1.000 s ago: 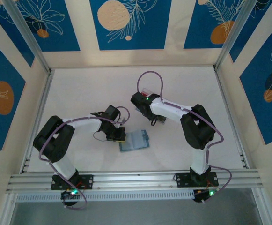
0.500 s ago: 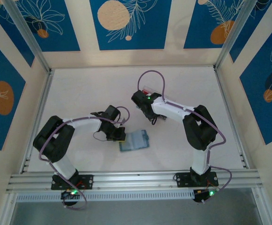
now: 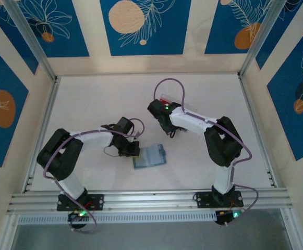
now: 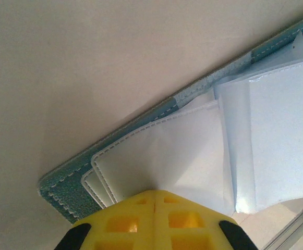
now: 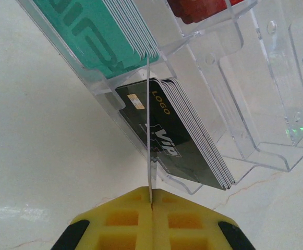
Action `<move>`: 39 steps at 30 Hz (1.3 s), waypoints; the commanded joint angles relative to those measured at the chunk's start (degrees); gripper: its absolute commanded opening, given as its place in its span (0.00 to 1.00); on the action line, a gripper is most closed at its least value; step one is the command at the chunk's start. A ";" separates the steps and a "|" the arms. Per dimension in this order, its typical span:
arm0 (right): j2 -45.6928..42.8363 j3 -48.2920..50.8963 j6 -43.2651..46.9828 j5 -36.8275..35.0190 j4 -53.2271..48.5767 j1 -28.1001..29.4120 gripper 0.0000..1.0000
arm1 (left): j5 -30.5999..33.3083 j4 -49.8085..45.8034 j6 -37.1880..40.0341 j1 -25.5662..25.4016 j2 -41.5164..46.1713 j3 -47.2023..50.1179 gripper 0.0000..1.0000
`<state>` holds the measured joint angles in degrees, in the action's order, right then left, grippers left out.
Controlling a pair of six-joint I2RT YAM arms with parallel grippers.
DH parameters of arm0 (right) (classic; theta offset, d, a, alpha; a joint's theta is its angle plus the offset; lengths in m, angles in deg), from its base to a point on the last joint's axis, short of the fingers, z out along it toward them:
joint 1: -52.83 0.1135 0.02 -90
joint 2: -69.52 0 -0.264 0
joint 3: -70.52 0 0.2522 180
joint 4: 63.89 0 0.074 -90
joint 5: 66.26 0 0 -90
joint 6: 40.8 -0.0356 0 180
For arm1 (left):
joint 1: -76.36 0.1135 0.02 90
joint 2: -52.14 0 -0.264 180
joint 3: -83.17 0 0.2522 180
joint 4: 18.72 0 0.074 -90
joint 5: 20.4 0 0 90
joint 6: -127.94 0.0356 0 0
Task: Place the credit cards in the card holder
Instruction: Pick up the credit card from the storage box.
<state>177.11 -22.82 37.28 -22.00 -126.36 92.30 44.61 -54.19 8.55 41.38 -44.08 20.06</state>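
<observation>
The biggest thing that could go wrong is with the clear tray (image 5: pixel 245 104). The right gripper (image 5: pixel 151 202) is shut tight on one thin card (image 5: pixel 149 130), which stands on its edge in front of the dark cards (image 5: pixel 185 153). If it pulls crooked, the card may catch on a slot wall and drag or tip the light tray on the table (image 3: pixel 88 104). Next is the holder (image 3: pixel 149 156), which lies open on the table, well apart from the tray. The left gripper (image 4: pixel 155 200) is shut and seems to pinch the edge of a white pocket flap (image 4: pixel 161 156) of the holder. That flap is soft, so it could slip out. Then the pocket would fall flat, and the holder could slide when the card is pushed in. Smallest is the card itself. It is thin and slick and held by just one edge, so it could twist or drop on the way over. A dark card next to it could also come along. Counting: one table, two arms (image 3: pixel 214 140), two grippers, one tray and one holder. The tray has three stacks of cards: teal (image 5: pixel 94 36), dark and red (image 5: pixel 198 8). There is one card in the right gripper. The cards in each stack are too thin to count.
</observation>
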 commanded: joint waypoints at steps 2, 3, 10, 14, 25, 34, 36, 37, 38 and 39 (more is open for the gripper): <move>-3.53 -1.83 0.98 1.35 -0.96 -0.24 0.00 | 2.32 -3.10 1.18 0.66 -1.53 0.08 0.05; -3.91 -2.01 1.11 1.44 -1.13 -0.25 0.00 | 2.24 -3.14 1.18 0.62 -1.53 0.04 0.05; -6.05 -4.08 1.01 1.71 -3.01 0.76 0.00 | 2.05 -3.08 1.09 0.62 -1.62 0.04 0.05; -6.82 -5.12 0.11 2.58 -4.81 1.41 0.00 | 2.05 -3.10 1.13 0.64 -1.63 -0.05 0.05; -13.56 -4.28 -9.91 23.47 -8.69 5.73 0.00 | 1.81 -2.76 1.17 0.62 -1.33 0.30 0.05; -13.48 4.40 -17.31 43.79 -0.26 5.83 0.00 | 1.53 -2.27 1.18 0.64 -1.07 0.73 0.05; -12.17 4.68 -17.62 44.69 0.14 6.45 0.00 | 1.44 -2.23 1.17 0.65 -1.11 0.74 0.05; -11.55 4.77 -17.53 44.98 0.26 6.91 0.00 | 1.44 -2.21 1.32 0.62 -1.07 0.74 0.05; -11.00 4.71 -17.60 45.43 0.24 7.32 0.00 | 1.41 -2.22 1.26 0.64 -1.04 0.74 0.05; -10.49 4.92 -17.79 46.20 0.44 7.63 0.00 | 1.44 -2.13 1.31 0.63 -1.05 0.74 0.05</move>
<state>165.37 -18.42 21.45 18.57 -127.45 98.79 44.54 -54.17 8.55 41.38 -44.08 20.06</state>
